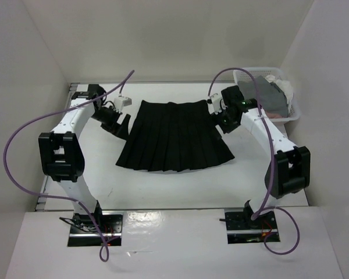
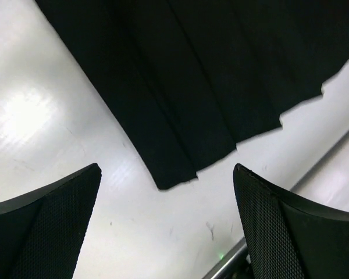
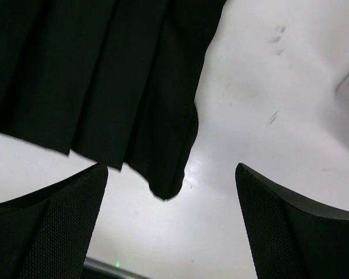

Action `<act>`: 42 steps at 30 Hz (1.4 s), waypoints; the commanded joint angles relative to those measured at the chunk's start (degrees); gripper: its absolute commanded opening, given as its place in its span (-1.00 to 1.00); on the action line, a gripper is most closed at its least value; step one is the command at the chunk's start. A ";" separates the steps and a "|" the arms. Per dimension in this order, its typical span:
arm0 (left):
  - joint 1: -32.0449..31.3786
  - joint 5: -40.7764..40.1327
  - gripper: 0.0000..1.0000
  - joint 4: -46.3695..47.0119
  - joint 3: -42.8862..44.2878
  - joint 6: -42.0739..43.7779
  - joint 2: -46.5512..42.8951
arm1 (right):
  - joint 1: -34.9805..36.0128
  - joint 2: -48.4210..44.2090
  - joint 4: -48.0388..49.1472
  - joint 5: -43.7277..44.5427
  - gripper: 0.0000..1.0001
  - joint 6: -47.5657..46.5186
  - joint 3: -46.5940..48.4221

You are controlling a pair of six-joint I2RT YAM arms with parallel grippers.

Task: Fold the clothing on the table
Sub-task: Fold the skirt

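Note:
The clothing, a black pleated skirt, lies spread flat on the white table, narrow waistband at the far side and wide hem toward the arms. My left gripper hangs open by the middle of the skirt's left side edge. In the left wrist view a corner of the skirt lies on the table between and beyond the spread fingers of the left gripper, untouched. My right gripper is open over the middle of the skirt's right side edge. The right wrist view shows a skirt corner lying free between the fingers of the right gripper.
A white mesh basket stands at the far right corner, holding a grey garment and a pale cloth. White walls close in the table on three sides. A metal rail runs along the table's edge. Purple cables loop over both arms.

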 commanded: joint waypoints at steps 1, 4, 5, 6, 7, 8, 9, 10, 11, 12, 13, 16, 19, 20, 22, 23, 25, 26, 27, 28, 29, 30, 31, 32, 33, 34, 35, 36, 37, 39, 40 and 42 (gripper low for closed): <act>1.05 5.41 1.00 8.31 1.66 -8.23 2.59 | -0.11 6.99 5.76 -1.40 0.86 3.12 5.68; 1.57 7.18 1.00 16.91 1.13 -15.43 4.79 | -1.42 15.25 7.08 -4.03 0.83 4.53 10.08; 1.57 7.18 1.00 19.64 1.13 -17.54 4.80 | -2.21 17.12 7.08 -4.57 0.81 4.54 11.23; 1.57 4.83 1.00 25.14 0.43 -19.47 4.80 | -2.74 18.88 7.69 -5.27 0.81 5.15 12.37; 1.57 4.02 1.00 27.46 0.43 -21.76 4.80 | -3.61 20.46 8.22 -7.71 0.81 5.15 14.65; 1.57 3.32 1.00 29.14 0.43 -22.47 5.41 | -3.62 22.92 8.75 -8.61 0.78 5.15 15.71; 1.57 3.31 1.00 31.59 1.21 -23.09 5.42 | -4.32 23.90 9.45 -8.62 0.78 5.15 16.68; 1.57 3.31 1.00 32.49 3.48 -23.62 7.33 | -4.32 24.78 10.07 -9.40 0.78 5.15 19.04; 1.57 3.31 1.00 32.49 5.24 -24.41 8.39 | -4.32 26.70 10.07 -10.28 0.78 5.15 20.46; 1.57 3.83 1.00 32.49 7.52 -25.02 9.80 | -4.32 27.76 10.07 -10.90 0.78 5.15 23.69; 1.57 4.88 1.00 32.49 12.16 -26.51 12.68 | -4.32 28.82 10.07 -11.95 0.78 5.15 25.46; 1.57 5.42 1.00 34.06 19.38 -29.50 17.36 | -4.85 32.78 9.37 -14.49 0.78 5.77 31.36; 1.57 5.95 1.00 34.78 24.23 -30.04 21.14 | -5.90 34.71 9.37 -15.90 0.78 6.38 35.05; 1.57 6.47 1.00 34.26 26.25 -30.65 22.37 | -5.91 35.24 9.89 -16.52 0.78 6.38 37.15; 1.57 7.08 1.00 31.81 32.48 -30.66 26.50 | -7.13 37.43 9.90 -17.31 0.78 6.90 39.36; 1.57 7.87 1.00 30.83 34.51 -30.66 29.56 | -7.14 38.23 9.29 -18.54 0.78 6.91 41.46; 1.57 7.88 1.00 27.51 40.03 -30.66 32.65 | -8.89 40.77 8.59 -20.12 0.78 7.44 43.14; 1.05 7.88 0.97 26.62 41.28 -29.87 35.19 | -8.90 41.39 8.58 -21.44 0.78 7.44 43.76; 0.52 7.88 0.97 26.08 42.25 -29.34 36.17 | -9.68 41.92 8.58 -21.97 0.78 7.96 43.76; 0.52 7.88 0.97 26.08 43.57 -29.34 37.05 | -10.47 42.71 9.27 -22.67 0.78 7.96 43.76; 0.52 7.88 0.95 25.12 44.71 -29.34 38.97 | -10.48 42.72 9.28 -23.38 0.78 7.96 43.76; 0.00 7.88 0.95 24.33 46.29 -28.55 40.12 | -11.17 43.41 9.98 -23.90 0.78 8.57 43.76; -0.01 7.88 0.93 22.41 48.22 -27.85 41.35 | -11.70 43.94 9.98 -23.91 0.78 8.58 44.28; -0.01 7.88 0.93 21.34 52.68 -27.84 43.97 | -11.71 44.99 9.98 -24.87 0.78 8.58 45.25; -0.01 7.88 0.89 18.64 55.24 -27.84 45.48 | -11.71 46.31 9.29 -25.40 0.78 8.58 46.65; -0.01 8.58 0.87 16.96 58.40 -27.84 48.98 | -12.32 47.02 9.28 -25.40 0.78 9.10 47.36; -0.01 8.58 0.87 14.85 62.00 -27.84 51.01 | -12.32 47.54 8.76 -26.27 0.78 9.11 47.89; -0.01 9.28 0.84 11.70 68.48 -27.84 52.86 | -12.32 47.55 8.75 -26.89 0.78 9.11 48.42; -0.01 9.29 0.84 11.66 67.76 -26.97 52.88 | -12.32 48.94 8.75 -26.90 0.78 9.11 49.64; -0.53 9.29 0.84 11.93 68.61 -26.96 52.88 | -12.85 49.74 8.05 -27.51 0.78 9.63 50.96; -0.54 9.29 0.81 11.93 69.41 -26.96 53.83 | -12.85 50.53 8.05 -28.30 0.78 9.63 50.97; -0.54 9.29 0.74 11.93 69.42 -26.96 54.37 | -12.85 51.32 7.35 -28.83 0.78 10.16 52.63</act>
